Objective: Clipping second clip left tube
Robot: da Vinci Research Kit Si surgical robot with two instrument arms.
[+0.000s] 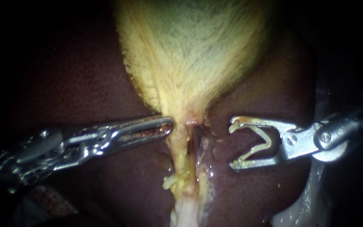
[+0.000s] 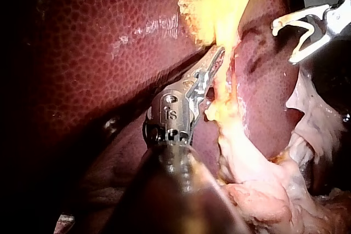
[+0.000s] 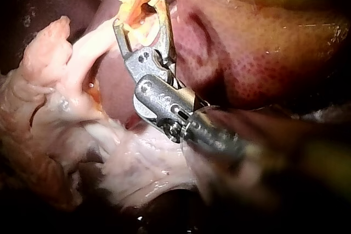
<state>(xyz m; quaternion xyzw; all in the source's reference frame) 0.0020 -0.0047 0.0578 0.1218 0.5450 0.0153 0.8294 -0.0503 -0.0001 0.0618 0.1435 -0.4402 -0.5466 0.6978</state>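
Note:
The yellow-green gallbladder (image 1: pixel 190 50) narrows to a neck above the dark liver (image 1: pixel 85 84). Below the neck the yellowish left tube (image 1: pixel 181 157) runs down, with a thinner strand (image 1: pixel 199 151) close on its right. My left instrument (image 1: pixel 169 125) comes in from the left, its jaws together on the neck's left edge; the left wrist view shows those jaws (image 2: pixel 218 56) pinching the yellow tissue. My right instrument (image 1: pixel 232 145) stands right of the tubes, apart from them. Its jaws are spread wide and carry a pale V-shaped clip (image 1: pixel 262 143), also in the right wrist view (image 3: pixel 140 17).
Liver lies on both sides of the tubes. Pale fatty tissue (image 1: pixel 185 214) hangs below them, and it fills the space beside my right instrument's shaft (image 3: pixel 126 173). A wet, shiny surface (image 1: pixel 307 206) shows at the lower right.

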